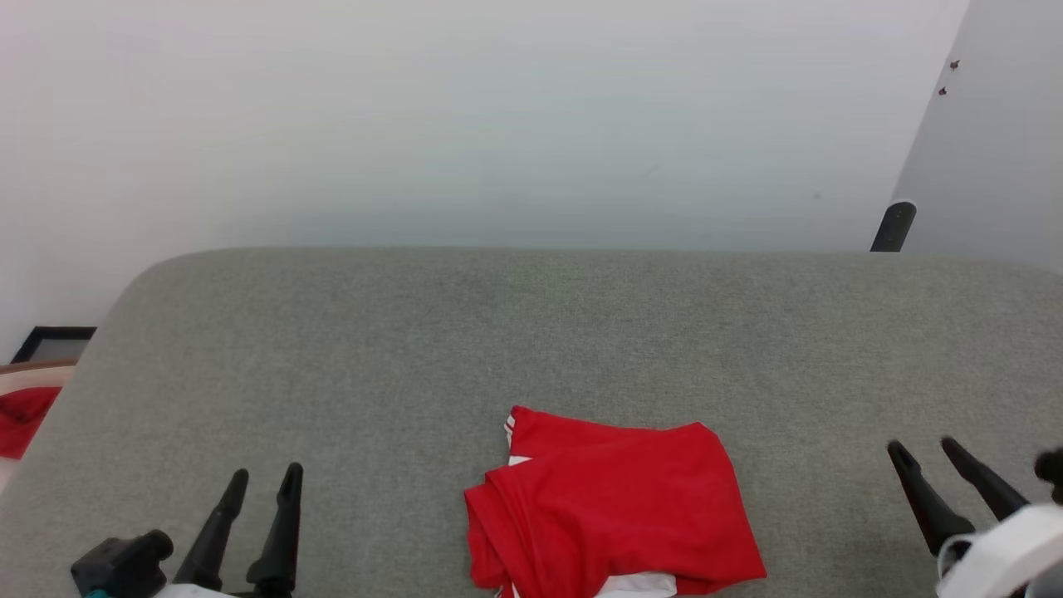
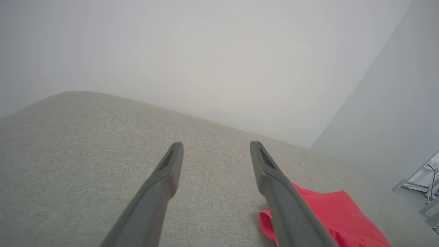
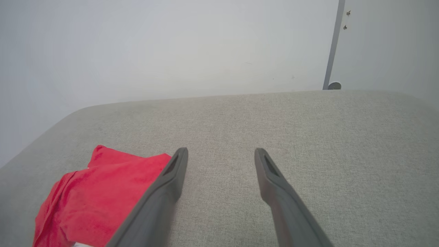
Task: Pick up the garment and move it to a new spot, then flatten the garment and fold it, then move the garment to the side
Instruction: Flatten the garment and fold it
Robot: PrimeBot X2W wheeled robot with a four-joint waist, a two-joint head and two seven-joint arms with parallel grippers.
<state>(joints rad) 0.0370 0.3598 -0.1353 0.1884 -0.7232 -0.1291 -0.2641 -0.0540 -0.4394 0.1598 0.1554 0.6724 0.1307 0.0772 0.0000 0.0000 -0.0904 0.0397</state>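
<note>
The garment (image 1: pixel 610 507), bright red with bits of white sleeve showing at its near and left edges, lies folded into a compact bundle on the grey fabric surface (image 1: pixel 531 332), near the front middle. My left gripper (image 1: pixel 266 473) hovers open at the lower left, well apart from the garment, nothing between its fingers. My right gripper (image 1: pixel 923 447) stands open at the lower right, also apart from it. The left wrist view has the garment (image 2: pixel 337 216) to the right of the open left gripper (image 2: pixel 216 145). The right wrist view has the garment (image 3: pixel 103 192) left of the open right gripper (image 3: pixel 221 151).
A white wall rises behind the grey surface's far edge. A dark post (image 1: pixel 893 226) stands at the back right. Off the left edge sits a beige basket (image 1: pixel 33 375) with a small red cloth (image 1: pixel 23 415) in it.
</note>
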